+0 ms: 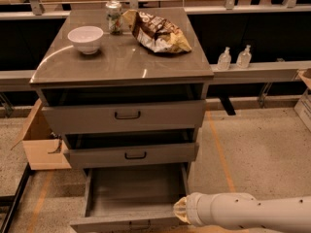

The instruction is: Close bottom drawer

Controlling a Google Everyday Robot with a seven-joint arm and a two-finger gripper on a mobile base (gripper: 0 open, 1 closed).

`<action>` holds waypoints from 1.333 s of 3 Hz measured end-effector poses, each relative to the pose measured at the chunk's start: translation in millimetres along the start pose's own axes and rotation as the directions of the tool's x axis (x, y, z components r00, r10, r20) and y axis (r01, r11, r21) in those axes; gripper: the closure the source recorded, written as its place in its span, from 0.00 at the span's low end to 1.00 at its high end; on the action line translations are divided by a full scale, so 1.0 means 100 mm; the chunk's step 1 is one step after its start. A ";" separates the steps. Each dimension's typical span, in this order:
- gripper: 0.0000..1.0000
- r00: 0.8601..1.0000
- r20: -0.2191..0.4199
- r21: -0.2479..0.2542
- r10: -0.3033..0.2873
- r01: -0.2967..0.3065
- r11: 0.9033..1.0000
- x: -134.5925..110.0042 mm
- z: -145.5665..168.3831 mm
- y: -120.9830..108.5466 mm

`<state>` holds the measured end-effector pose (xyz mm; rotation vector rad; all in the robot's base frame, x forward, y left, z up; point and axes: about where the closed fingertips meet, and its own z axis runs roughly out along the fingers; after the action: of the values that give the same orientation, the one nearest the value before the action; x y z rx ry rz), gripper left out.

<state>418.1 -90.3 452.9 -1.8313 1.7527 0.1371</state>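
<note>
The bottom drawer of the grey cabinet is pulled far out, its inside empty. Its narrow front lies at the lower edge of the view and its handle barely shows. My white arm reaches in from the lower right. The gripper is at the drawer's front right corner, level with the front panel; its white body and yellowish tip show. The middle drawer and the top drawer stand slightly out, each with a black bar handle.
On the cabinet top stand a white bowl, a can and a chip bag. An open cardboard box sits on the floor to the left. Two small bottles stand on a rail at the right.
</note>
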 end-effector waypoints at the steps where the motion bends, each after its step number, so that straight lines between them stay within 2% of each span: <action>1: 1.00 1.000 -0.001 0.000 0.001 -0.001 1.000 0.01 0.00 0.00; 2: 1.00 1.000 0.010 0.020 0.028 -0.028 0.999 0.14 0.17 0.07; 4: 1.00 0.999 0.010 0.064 0.043 -0.043 0.997 0.69 0.96 0.22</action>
<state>436.8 -104.5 335.1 -1.7456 1.7711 0.1039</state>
